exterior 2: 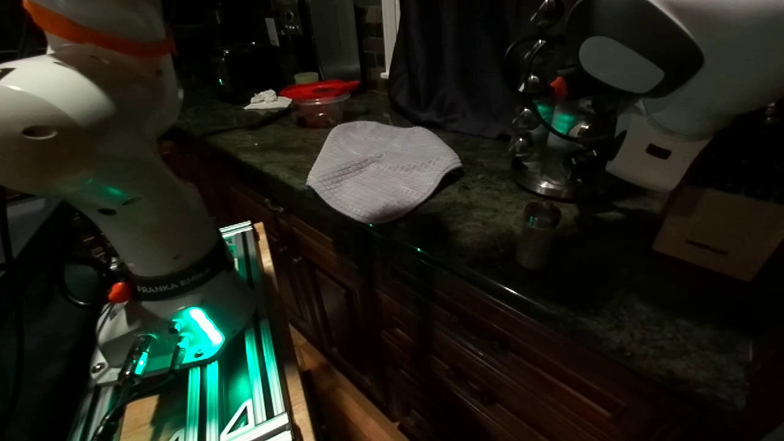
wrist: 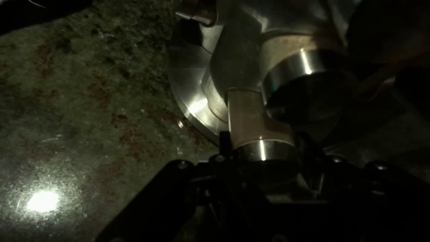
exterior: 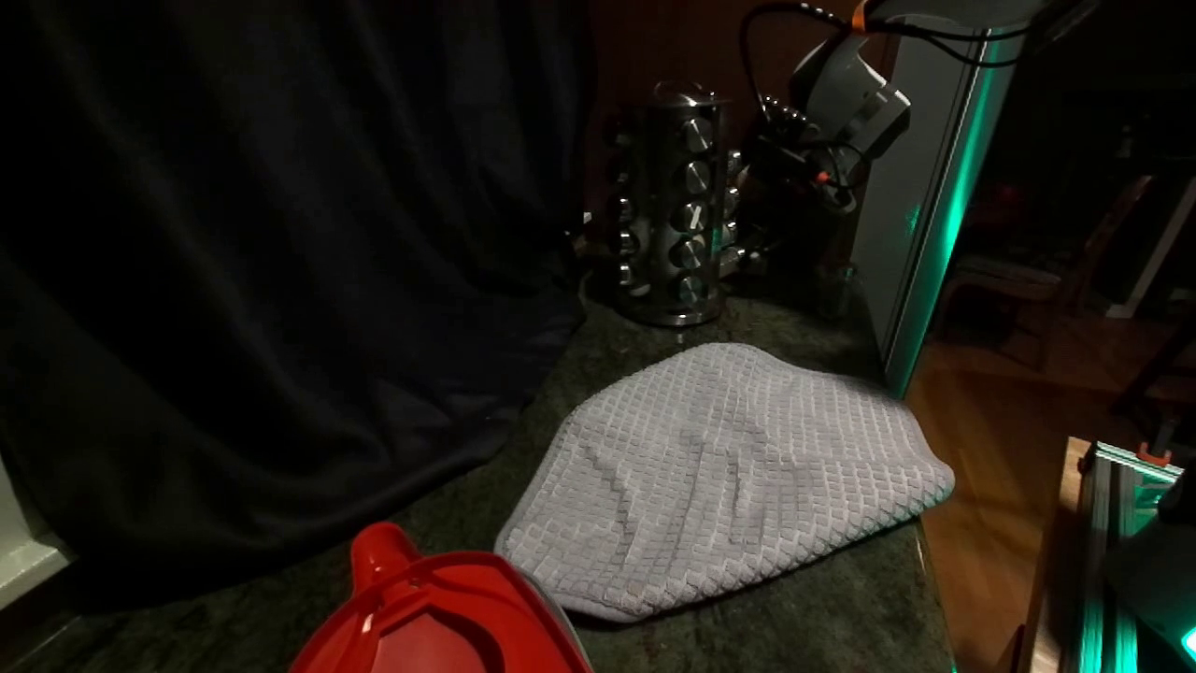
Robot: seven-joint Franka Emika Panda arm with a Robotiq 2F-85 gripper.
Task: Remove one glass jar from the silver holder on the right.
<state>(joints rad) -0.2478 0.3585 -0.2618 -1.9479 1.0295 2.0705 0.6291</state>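
Observation:
The silver holder is a tall round rack with metal-capped glass jars in rows. It stands upright at the back of the counter in both exterior views, partly behind my arm. In the wrist view its round base shows below. A glass jar with brownish contents sticks out of it, cap towards me. My gripper has one finger against each side of this cap and looks shut on it. The jar's inner end is hidden by the holder. Another capped jar sits just above. Dark hides the fingers in the exterior views.
A separate capped jar stands on the counter near its front edge. A grey towel lies on the counter, with a red-lidded container beyond. A light block stands near the holder. A black curtain hangs behind.

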